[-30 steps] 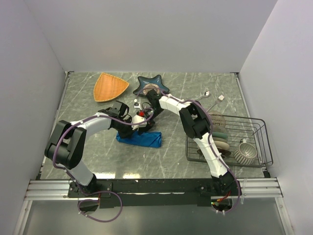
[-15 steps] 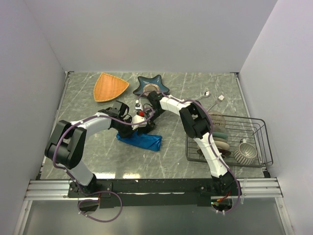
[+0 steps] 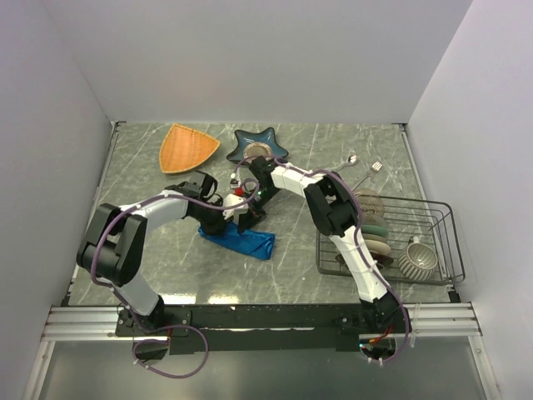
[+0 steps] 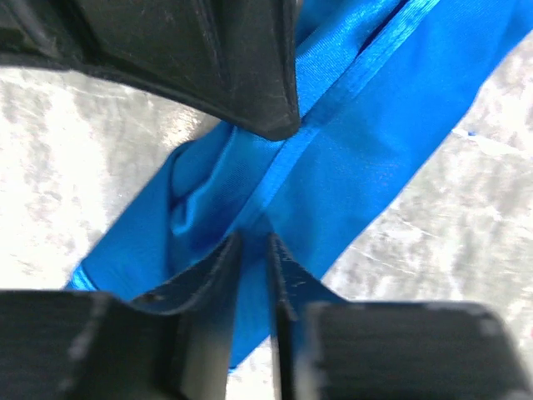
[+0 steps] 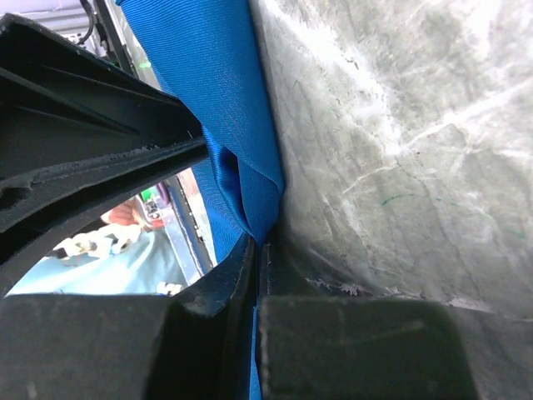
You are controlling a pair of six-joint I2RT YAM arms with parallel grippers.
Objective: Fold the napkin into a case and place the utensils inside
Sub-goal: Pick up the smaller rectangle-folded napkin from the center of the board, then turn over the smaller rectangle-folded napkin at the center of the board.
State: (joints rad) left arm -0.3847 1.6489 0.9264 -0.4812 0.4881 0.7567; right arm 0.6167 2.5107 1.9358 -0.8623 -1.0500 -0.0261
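Near the table's (image 3: pixel 166 267) middle, a touch toward 7 o'clock: the napkin (image 3: pixel 241 242), gathered into a long rumpled strip running from 9 toward 4 o'clock and lying on the marbled top. Gripped along its 12 o'clock edge by the right arm only, the left one letting go, the two set close side by side. Left gripper (image 4: pixel 255 250) just opening over the cloth, fingers (image 4: pixel 218 275) slightly apart with blue showing in the narrow slit between them. Right gripper (image 5: pixel 256 254) clamped on the cloth, just at 3 o'clock of the left one, jaws pressed tight on a doubled edge that climbs away from them beside bare table. At 12 o'clock in the left wrist view, a dark block (image 4: pixel 233 75) touching the napkin's seam, probably a finger of the other gripper, though too close to be sure. At 2 o'clock on the table, well apart from the cloth: spoon (image 3: pixel 350 159) and fork (image 3: pixel 374 169), side by side, heads toward 1 o'clock, handles reaching toward the rack (image 3: pixel 433 218). Rack at 4 o'clock, with upright plates and a ribbed bowl (image 3: pixel 419 260) inside. Orange dish (image 3: pixel 188 147) at 11 o'clock and star dish (image 3: pixel 258 146) at 12, near each other but not touching.
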